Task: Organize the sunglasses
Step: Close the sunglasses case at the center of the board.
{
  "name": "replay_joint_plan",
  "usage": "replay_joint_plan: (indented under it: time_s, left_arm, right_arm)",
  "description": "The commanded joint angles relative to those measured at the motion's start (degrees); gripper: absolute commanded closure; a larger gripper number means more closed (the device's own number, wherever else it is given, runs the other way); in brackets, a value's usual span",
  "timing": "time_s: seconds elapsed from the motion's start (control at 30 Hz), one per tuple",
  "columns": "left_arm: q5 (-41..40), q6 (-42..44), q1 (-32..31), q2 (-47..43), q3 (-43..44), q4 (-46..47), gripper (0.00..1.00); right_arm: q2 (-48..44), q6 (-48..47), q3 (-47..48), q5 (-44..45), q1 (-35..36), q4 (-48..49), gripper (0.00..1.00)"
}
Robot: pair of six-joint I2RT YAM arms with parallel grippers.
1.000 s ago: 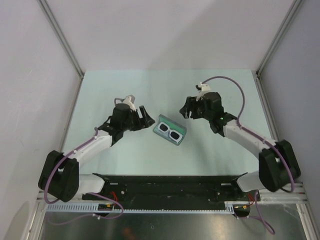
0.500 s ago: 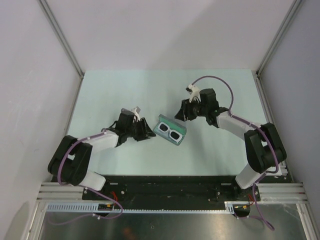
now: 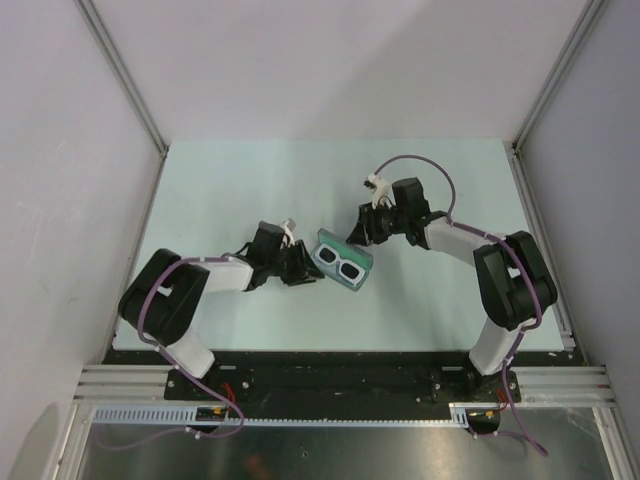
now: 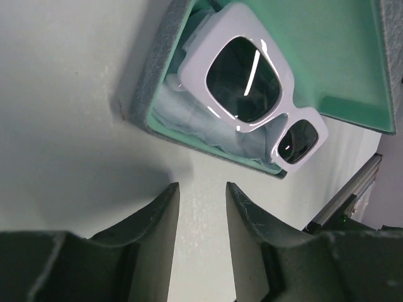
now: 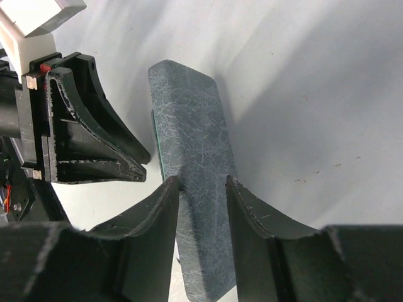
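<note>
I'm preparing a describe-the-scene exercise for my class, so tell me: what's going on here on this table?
Two robot arms are working on an open grey case on the table. The white-framed sunglasses already lie inside it on a pale blue cloth. The right gripper is just short of the raised lid, at its outer side, with its fingers open. The left gripper sits just off the case's left end, open and holding nothing.

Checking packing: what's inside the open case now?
The white sunglasses lie lens-up in the case, on a pale blue cloth. Their arms and anything under the cloth are hidden.
</note>
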Motion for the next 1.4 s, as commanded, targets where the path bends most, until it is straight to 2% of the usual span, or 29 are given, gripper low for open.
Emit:
replay_joint_plan:
  time_s: [0.0, 0.17, 0.4, 0.63, 0.8, 1.0, 1.37]
  left_arm:
    - [-1.6, -1.2, -0.9, 1.9, 2.0, 0.8, 0.59]
    - [-2.3, -1.7, -1.1, 2.9, 2.5, 1.2, 0.59]
    - [-2.7, -2.3, -1.3, 5.1, 4.1, 1.3, 0.66]
    - [-4.1, -2.2, -1.2, 5.0, 3.8, 1.4, 0.67]
    - [-4.4, -1.7, -1.2, 4.9, 4.1, 1.4, 0.68]
    - [-4.6, -1.6, -1.2, 5.1, 4.2, 1.4, 0.68]
    - [-5.5, -1.4, -1.2, 3.5, 2.8, 1.4, 0.68]
  right_arm:
    - [0.3, -1.4, 2.3, 0.1, 0.1, 0.8, 0.6]
    - [1.6, -1.7, 2.6, -1.5, 0.8, -0.2, 0.64]
    - [2.0, -1.7, 2.6, 0.9, 4.1, -3.4, 0.66]
    - [1.9, -2.1, 2.6, 5.4, 6.6, -6.1, 0.67]
    - [1.6, -3.2, 2.6, 8.9, 9.1, -8.2, 0.83]
    - [2.1, -3.0, 2.6, 14.2, 12.0, -10.1, 0.85]
    - [4.0, -1.3, 2.6, 15.6, 12.6, -10.5, 0.85]
